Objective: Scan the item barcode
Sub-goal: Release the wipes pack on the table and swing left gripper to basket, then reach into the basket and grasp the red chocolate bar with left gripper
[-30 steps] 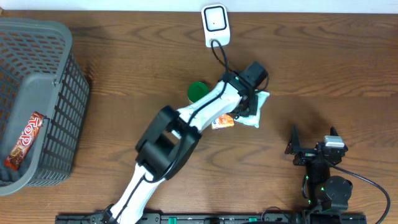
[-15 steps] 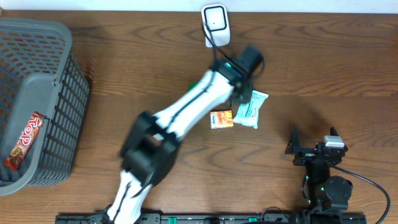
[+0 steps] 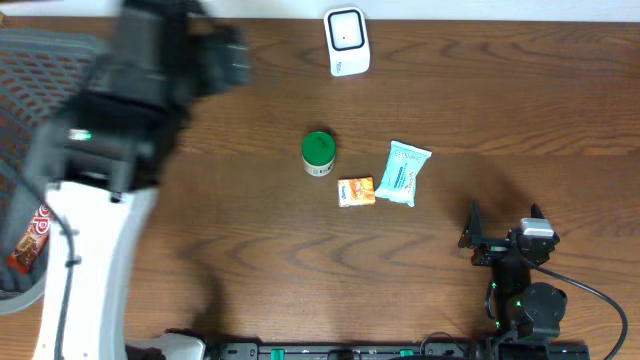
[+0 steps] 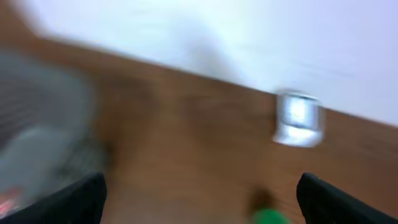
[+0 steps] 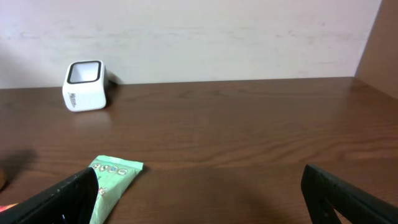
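Left hand spread, empty, blurred over table; right hand spread, idle. Candy bar seen in basket, well apart from scanner. Fetch step judged: bar to be gripped, lifted, barcode presented to scanner.

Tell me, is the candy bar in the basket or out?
In. The red candy bar lies inside the grey basket, within its mesh walls.
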